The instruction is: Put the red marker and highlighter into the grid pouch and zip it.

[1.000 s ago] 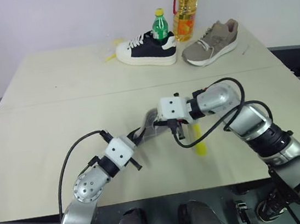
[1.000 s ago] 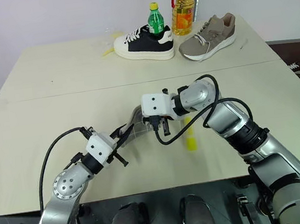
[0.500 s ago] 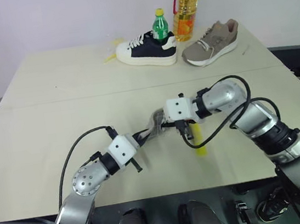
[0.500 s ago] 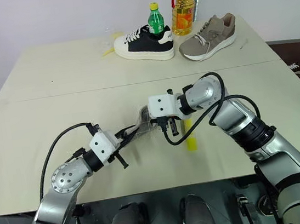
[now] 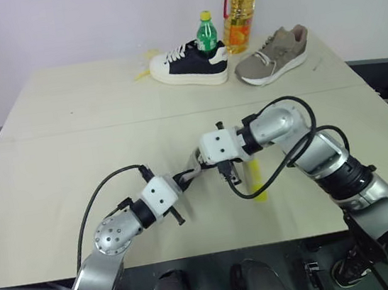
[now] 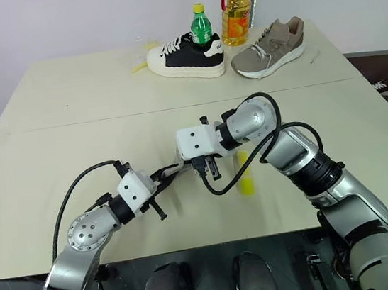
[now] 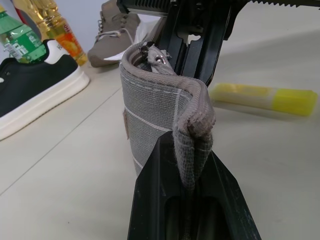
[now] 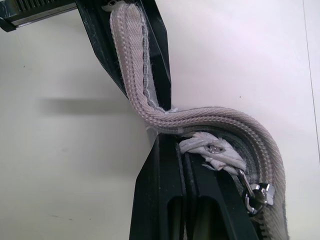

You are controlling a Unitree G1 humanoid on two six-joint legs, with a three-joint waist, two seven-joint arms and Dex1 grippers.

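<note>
Grid pouch (image 7: 150, 120), grey woven fabric with white lines, hangs bent between both grippers above the table (image 5: 71, 132); its contents are hidden. Left gripper (image 7: 192, 185) pinches one end, right gripper (image 8: 182, 150) clamps the zipper cloth tab. Yellow highlighter (image 5: 257, 179) lies just beside. No label is legible.

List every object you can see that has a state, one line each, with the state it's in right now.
grid pouch: lifted, pinched at one end and by the zipper's cloth tab, bent.
highlighter: lying flat on the table, outside the pouch, capped.
left gripper: shut on the pouch's end.
right gripper: shut on the pouch's zipper cloth tab.
green bottle: upright, capped.
oil bottle: upright.
black-and-white sneaker: upright, laced.
tan sneaker: upright, laced.
</note>
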